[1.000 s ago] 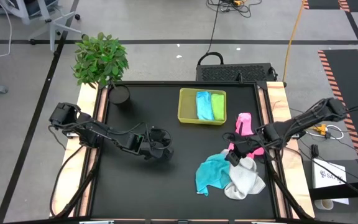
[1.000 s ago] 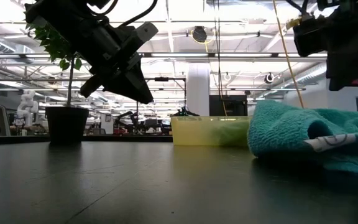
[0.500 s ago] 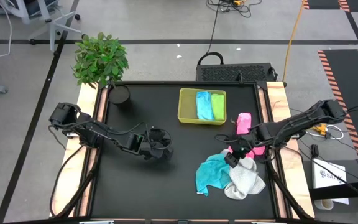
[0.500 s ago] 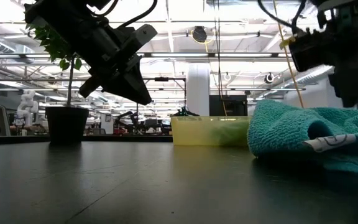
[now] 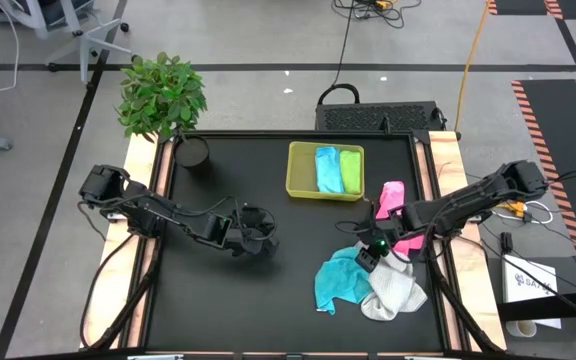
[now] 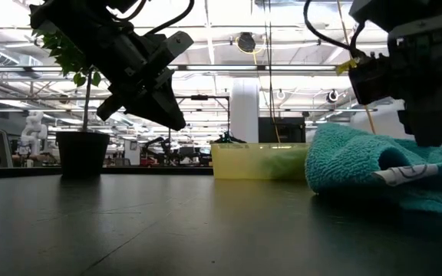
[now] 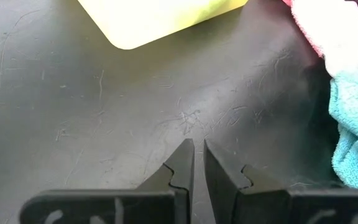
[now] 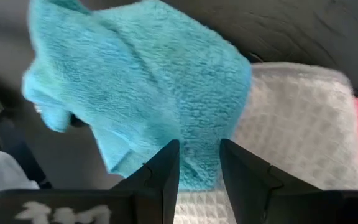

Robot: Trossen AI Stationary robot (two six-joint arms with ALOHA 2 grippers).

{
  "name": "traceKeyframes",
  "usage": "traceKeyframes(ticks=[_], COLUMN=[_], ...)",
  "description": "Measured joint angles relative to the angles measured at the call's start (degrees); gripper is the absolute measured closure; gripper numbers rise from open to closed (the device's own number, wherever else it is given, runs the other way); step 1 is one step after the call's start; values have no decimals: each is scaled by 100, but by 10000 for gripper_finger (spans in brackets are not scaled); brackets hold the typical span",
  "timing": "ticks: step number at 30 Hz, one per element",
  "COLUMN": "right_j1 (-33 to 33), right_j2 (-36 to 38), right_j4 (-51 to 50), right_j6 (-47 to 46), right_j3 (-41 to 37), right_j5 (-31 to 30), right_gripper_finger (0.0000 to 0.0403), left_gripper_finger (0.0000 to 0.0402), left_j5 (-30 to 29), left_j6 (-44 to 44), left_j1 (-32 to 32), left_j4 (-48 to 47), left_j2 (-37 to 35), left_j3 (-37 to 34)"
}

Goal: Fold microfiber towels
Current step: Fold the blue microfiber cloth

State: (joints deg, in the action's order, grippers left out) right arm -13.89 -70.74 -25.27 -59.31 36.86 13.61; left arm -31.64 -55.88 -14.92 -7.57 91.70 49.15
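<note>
High view: right gripper (image 5: pixel 369 256) hovers over the teal towel (image 5: pixel 340 281), jaws parted, nothing held. White towel (image 5: pixel 396 288) touches the teal one, pink towel (image 5: pixel 392 203) just behind. Light blue towel (image 5: pixel 326 170) and lime green towel (image 5: pixel 350 170) sit in the tray (image 5: pixel 299 172). Left gripper (image 5: pixel 258 232) waits mid-worktop, jaws nearly clenched, empty.

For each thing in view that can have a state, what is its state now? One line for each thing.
Teal towel: crumpled, unfolded, beside the white one.
White towel: crumpled, unfolded.
Pink towel: on the table, partly under the right arm.
Light blue towel: folded, in the tray.
Lime green towel: folded, in the tray.
Tray: holds two towels.
Left pincer: almost shut, empty.
Right pincer: open, over the teal towel.
</note>
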Motion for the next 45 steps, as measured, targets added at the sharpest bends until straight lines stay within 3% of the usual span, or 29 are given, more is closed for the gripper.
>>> traceKeyframes(ticks=[7,14,24,30,36,40,45], right_j1=[81,96,285,486,642,755,756], right_j2=[9,9,758,1356,1613,1604,1585], right_j4=[26,317,2340,3535,3972,4020,4060], right_j6=[107,373,347,1092,1833,1862,1830], right_j3=[0,0,122,125,125,125,125], right_j5=[-232,-450,-515,-1151,-2099,-2118,-2100], right_gripper_finger=[307,395,401,402,402,402,402], left_gripper_finger=[366,366,366,366,366,366,366], left_j5=[0,0,7,57,59,17,-327], left_j6=[18,16,-13,6,109,488,979], left_j1=[-1,-2,-1,-1,0,-1,1], left_j4=[1,2,19,124,653,1182,1150], left_j2=[0,0,0,0,0,0,0], left_j3=[1,0,0,0,2,2,2])
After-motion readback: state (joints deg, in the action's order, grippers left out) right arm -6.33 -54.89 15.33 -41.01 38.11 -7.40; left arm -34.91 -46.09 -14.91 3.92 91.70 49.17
